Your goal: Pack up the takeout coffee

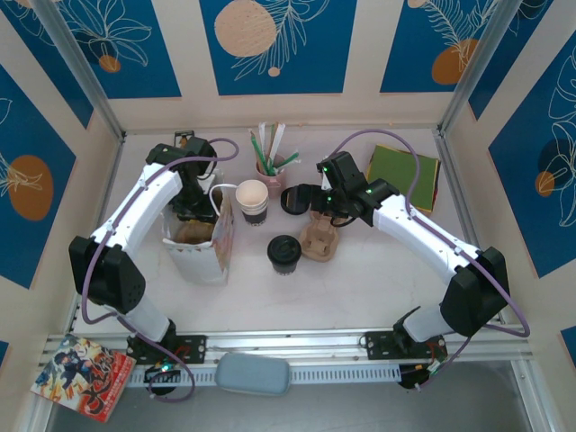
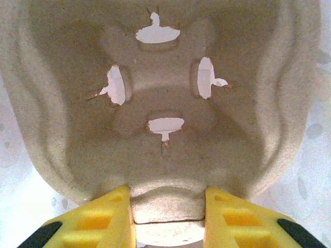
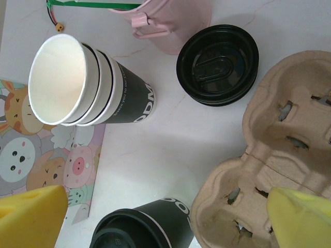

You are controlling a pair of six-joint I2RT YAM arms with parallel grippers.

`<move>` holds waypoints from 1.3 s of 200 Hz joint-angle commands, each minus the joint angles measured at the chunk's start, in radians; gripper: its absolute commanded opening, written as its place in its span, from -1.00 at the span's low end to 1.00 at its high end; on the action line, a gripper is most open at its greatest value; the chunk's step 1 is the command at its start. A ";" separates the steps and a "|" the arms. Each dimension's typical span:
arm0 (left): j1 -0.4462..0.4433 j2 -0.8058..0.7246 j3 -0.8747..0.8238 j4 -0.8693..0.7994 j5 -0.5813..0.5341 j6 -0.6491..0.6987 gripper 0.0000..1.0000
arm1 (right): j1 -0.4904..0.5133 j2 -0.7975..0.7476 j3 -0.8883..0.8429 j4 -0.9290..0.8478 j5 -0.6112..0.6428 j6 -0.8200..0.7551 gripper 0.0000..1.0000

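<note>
The takeout coffee, a dark-banded paper cup with a black lid, stands mid-table; the right wrist view shows the coffee at its lower edge. My right gripper hovers above and just behind it. This gripper is open, its yellow fingertips wide apart with nothing between them. The white paper bag stands upright at the left. My left gripper reaches into its top. It is shut on the edge tab of a cardboard cup carrier inside the bag.
A stack of lidless cups and loose black lids sit behind the coffee. A second cardboard carrier lies to its right. A pink cup of straws and green napkins stand at the back.
</note>
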 commanded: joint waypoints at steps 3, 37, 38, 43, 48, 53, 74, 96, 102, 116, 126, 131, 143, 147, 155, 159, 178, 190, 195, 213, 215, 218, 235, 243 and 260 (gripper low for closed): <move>0.013 0.007 0.015 -0.029 -0.009 0.010 -0.37 | 0.005 -0.008 0.023 -0.008 0.012 0.001 0.98; 0.013 0.011 0.001 -0.020 -0.009 0.013 -0.37 | 0.006 -0.011 0.017 -0.010 0.015 0.003 0.98; 0.013 0.011 0.001 -0.020 -0.009 0.013 -0.37 | 0.006 -0.012 0.016 -0.010 0.014 0.003 0.98; 0.013 0.011 0.001 -0.018 -0.008 0.013 -0.36 | 0.006 -0.013 0.015 -0.010 0.015 0.003 0.98; 0.013 0.013 0.000 -0.018 -0.008 0.013 -0.35 | 0.006 -0.013 0.014 -0.010 0.015 0.003 0.98; 0.013 0.014 -0.001 -0.017 -0.008 0.012 -0.35 | 0.006 -0.014 0.013 -0.010 0.015 0.004 0.98; 0.013 0.018 -0.007 -0.014 -0.012 0.015 -0.35 | 0.006 -0.015 0.010 -0.008 0.017 0.007 0.98; 0.013 0.019 -0.014 -0.012 -0.012 0.015 -0.35 | 0.006 -0.016 0.007 -0.009 0.017 0.006 0.98; 0.013 0.018 -0.015 -0.012 -0.012 0.014 -0.35 | 0.006 -0.015 0.007 -0.008 0.017 0.006 0.98; 0.013 0.018 -0.017 -0.010 -0.014 0.013 -0.35 | 0.006 -0.015 0.007 -0.009 0.017 0.004 0.98; 0.013 0.017 -0.018 -0.010 -0.014 0.012 -0.35 | 0.006 -0.014 0.006 -0.009 0.017 0.005 0.98; 0.013 0.017 -0.019 -0.010 -0.014 0.013 -0.35 | 0.006 -0.014 0.006 -0.008 0.017 0.004 0.98; 0.013 0.018 -0.018 -0.010 -0.014 0.012 -0.35 | 0.004 -0.013 0.006 -0.009 0.017 0.003 0.98; 0.013 0.017 -0.020 -0.010 -0.014 0.013 -0.35 | 0.004 -0.013 0.006 -0.009 0.017 0.003 0.98; 0.013 0.018 -0.020 -0.010 -0.014 0.013 -0.35 | 0.005 -0.012 0.008 -0.008 0.017 0.003 0.98; 0.013 0.018 -0.019 -0.011 -0.014 0.013 -0.35 | 0.005 -0.011 0.007 -0.009 0.017 0.001 0.98; 0.013 0.019 -0.018 -0.012 -0.014 0.014 -0.34 | 0.005 -0.012 0.009 -0.008 0.017 0.001 0.98; 0.013 0.019 -0.016 -0.013 -0.014 0.012 -0.34 | 0.004 -0.010 0.009 -0.007 0.016 0.001 0.98; 0.013 0.019 -0.015 -0.013 -0.014 0.013 -0.32 | 0.004 -0.010 0.009 -0.008 0.015 0.001 0.98; 0.013 0.019 -0.013 -0.013 -0.012 0.012 -0.27 | 0.004 -0.009 0.009 -0.007 0.015 0.001 0.98; 0.013 0.019 -0.013 -0.013 -0.012 0.011 -0.26 | 0.004 -0.010 0.008 -0.007 0.015 0.001 0.98; 0.013 0.020 -0.013 -0.015 -0.012 0.011 -0.23 | 0.003 -0.010 0.008 -0.007 0.016 0.001 0.98; 0.013 0.021 -0.009 -0.016 -0.008 0.011 -0.10 | 0.003 -0.011 0.008 -0.007 0.016 0.002 0.98; 0.013 0.021 -0.007 -0.018 -0.008 0.011 0.00 | 0.003 -0.010 0.007 -0.007 0.015 0.002 0.98; 0.012 0.020 -0.003 -0.021 -0.006 0.011 0.16 | 0.003 -0.010 0.007 -0.007 0.015 0.003 0.98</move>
